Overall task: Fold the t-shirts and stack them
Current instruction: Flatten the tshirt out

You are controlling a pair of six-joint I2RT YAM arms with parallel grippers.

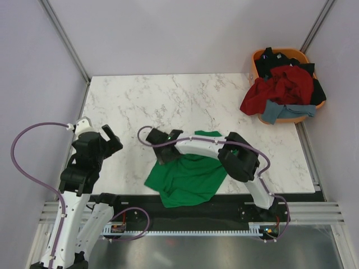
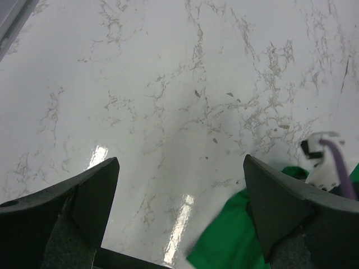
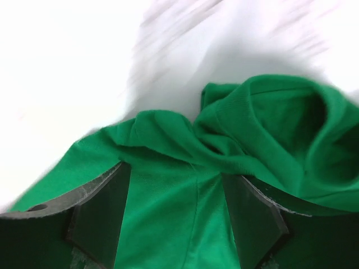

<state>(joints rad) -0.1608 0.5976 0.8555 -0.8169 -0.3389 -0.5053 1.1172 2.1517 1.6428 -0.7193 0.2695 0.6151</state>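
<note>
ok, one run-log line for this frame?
green shirt: crumpled, near table edge | left end effector: open, over bare table | right end effector: open, above green shirt | basket: heaped with other shirts

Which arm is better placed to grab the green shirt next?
Right. The right hand is open directly over the bunched green t-shirt; the left hand is open above bare table, the shirt only at its view's edge.

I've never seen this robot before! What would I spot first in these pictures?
The bright green t-shirt lies crumpled at the near edge of the table, with the right gripper open over it. At the far right, an orange basket overflows, a dark red shirt spilling over its rim.
</note>
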